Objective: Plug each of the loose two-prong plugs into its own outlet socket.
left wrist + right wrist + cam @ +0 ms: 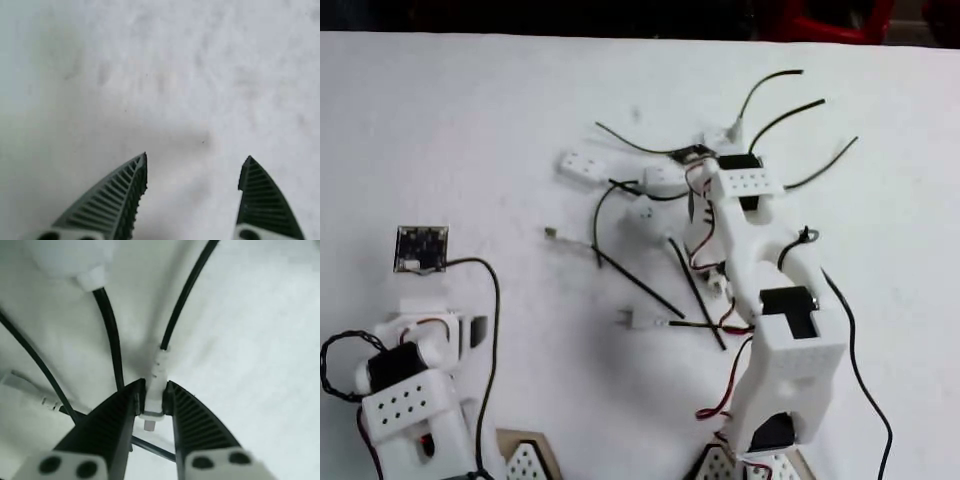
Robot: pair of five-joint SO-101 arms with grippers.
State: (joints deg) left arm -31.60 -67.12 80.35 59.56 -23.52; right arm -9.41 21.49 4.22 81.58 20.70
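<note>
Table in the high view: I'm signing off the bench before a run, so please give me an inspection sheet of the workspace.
Surface: white table, plain top.
Job's things: white socket blocks towards the far side of the centre; a loose plug lying at the centre; a held plug in a gripper.
Left arm's wrist camera: small dark square board at the left.
Grippers: left gripper open over bare table; right gripper shut on the held plug.
Cables: black leads crossing one another at the centre.
Surroundings: red object beyond the far edge.
</note>
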